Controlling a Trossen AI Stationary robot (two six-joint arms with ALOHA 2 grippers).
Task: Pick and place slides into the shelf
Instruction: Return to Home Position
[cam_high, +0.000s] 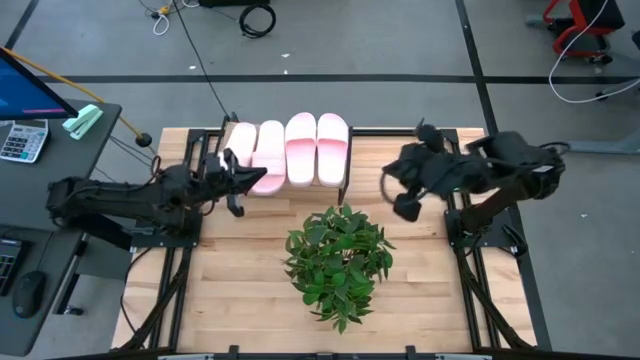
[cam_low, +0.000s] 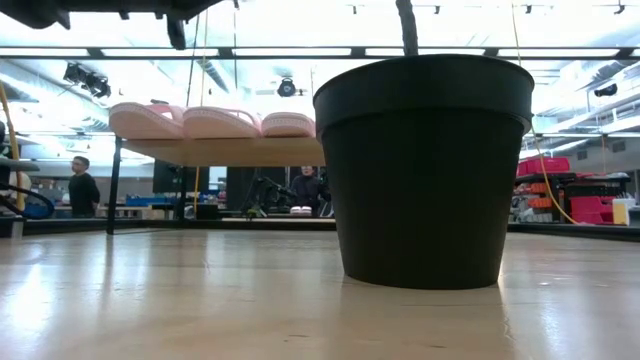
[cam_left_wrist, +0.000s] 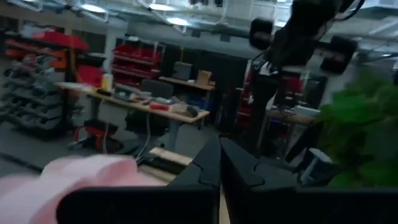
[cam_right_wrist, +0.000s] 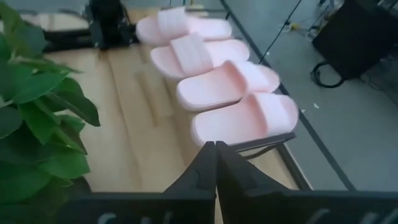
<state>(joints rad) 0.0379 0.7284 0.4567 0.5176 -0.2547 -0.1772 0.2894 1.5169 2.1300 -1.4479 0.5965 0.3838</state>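
Four pale pink slides (cam_high: 285, 150) lie side by side, soles down, on the light-wood shelf (cam_low: 230, 152) at the table's far edge; they also show in the low view (cam_low: 210, 122) and the right wrist view (cam_right_wrist: 230, 84). My left gripper (cam_high: 256, 178) is shut and hovers over the near ends of the two left slides; in its wrist view (cam_left_wrist: 221, 152) nothing is between the fingers and a pink slide (cam_left_wrist: 68, 180) blurs beside them. My right gripper (cam_high: 395, 182) is shut (cam_right_wrist: 215, 146), to the right of the shelf and pointing toward it.
A leafy green plant (cam_high: 338, 262) in a black pot (cam_low: 425, 170) stands mid-table, just near of the shelf. The shelf's black frame (cam_right_wrist: 261, 144) edges its right end. A desk with a calculator (cam_high: 22, 140) stands left of the table. People stand in the room behind (cam_low: 82, 185).
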